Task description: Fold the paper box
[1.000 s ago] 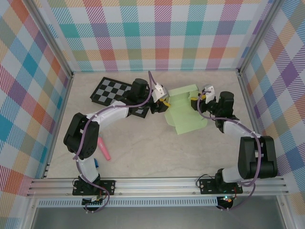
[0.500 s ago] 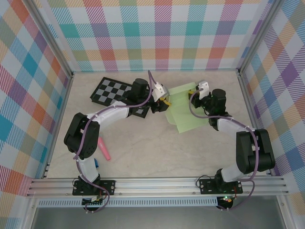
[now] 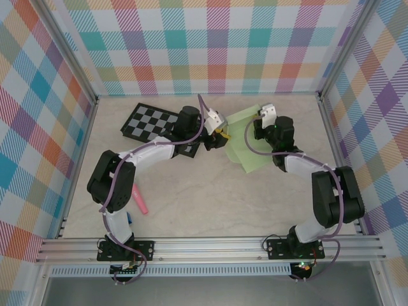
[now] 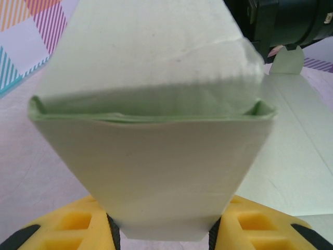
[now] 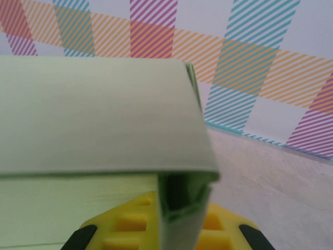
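My left pincer [image 4: 164,229] is pinching the paper box [image 4: 156,172]. In my left wrist view its 2 yellow fingers [image 4: 67,226] sit at the bottom edge, clamped on the narrow lower end of a pale green panel. The panel widens away from me up to a folded rim.

My right pincer [image 5: 171,224] is pressed together on the same box. In my right wrist view a dark green folded edge runs down between its yellow fingers [image 5: 130,226], and a flat panel spreads off toward 9 o'clock.

From above, a pink pen [image 3: 139,199] lies nearest me, close to my left arm and well apart from the box, at its 8 o'clock. The box stands partly raised toward the far side of the pale, marbled table [image 3: 223,204], with my left pincer at its 9 o'clock side and my right pincer at its 12 o'clock edge. A black-and-grey checkerboard [image 3: 150,121] lies flat at 9 o'clock of the box, partly under my left arm. Beyond it, plaid walls [image 3: 210,44] in many colours close 3 sides.
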Action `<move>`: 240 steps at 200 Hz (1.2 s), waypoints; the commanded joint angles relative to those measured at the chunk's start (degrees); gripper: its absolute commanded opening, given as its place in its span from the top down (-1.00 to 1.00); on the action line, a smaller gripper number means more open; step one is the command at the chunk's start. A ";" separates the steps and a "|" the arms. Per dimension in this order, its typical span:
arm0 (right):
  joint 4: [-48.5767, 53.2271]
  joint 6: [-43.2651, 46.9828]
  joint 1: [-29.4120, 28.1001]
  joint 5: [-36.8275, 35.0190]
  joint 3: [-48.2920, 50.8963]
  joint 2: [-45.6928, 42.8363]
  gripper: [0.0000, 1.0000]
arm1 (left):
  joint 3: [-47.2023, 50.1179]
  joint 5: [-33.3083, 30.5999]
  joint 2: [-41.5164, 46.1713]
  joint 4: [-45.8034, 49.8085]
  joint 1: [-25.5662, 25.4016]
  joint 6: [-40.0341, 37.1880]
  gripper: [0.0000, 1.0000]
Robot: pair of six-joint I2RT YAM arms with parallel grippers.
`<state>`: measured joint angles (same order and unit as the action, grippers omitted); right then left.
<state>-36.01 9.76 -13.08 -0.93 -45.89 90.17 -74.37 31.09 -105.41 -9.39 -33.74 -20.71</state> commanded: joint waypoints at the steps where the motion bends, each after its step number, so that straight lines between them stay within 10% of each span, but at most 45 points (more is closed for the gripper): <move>1: -3.39 1.49 -0.72 -8.34 -0.96 2.88 1.00 | 0.19 2.48 0.01 -4.33 -2.11 1.07 0.36; 58: -5.09 7.55 -0.63 -6.51 -1.60 9.29 0.58 | 1.18 0.39 1.17 -4.08 -3.34 -0.23 0.36; 101: -2.75 5.12 -0.52 -8.43 -3.68 11.82 1.00 | 2.45 -0.31 1.26 -6.06 -3.57 0.67 0.36; 161: -4.23 1.42 -0.72 -13.59 -1.56 11.86 1.00 | 2.34 -1.68 -0.82 -7.50 -4.23 2.82 0.36; 183: -6.75 1.00 -0.76 -15.67 1.17 11.06 0.70 | 2.58 -1.90 -0.99 -8.84 -4.45 4.18 0.36; 240: -2.91 6.93 2.43 3.30 2.65 6.06 0.36 | 2.57 -4.99 -0.15 -7.01 -4.59 1.04 0.36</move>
<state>-42.00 12.23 -12.56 -3.27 -43.66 99.04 -71.37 24.05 -107.83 -13.65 -37.21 -17.39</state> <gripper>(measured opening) 0.294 0.396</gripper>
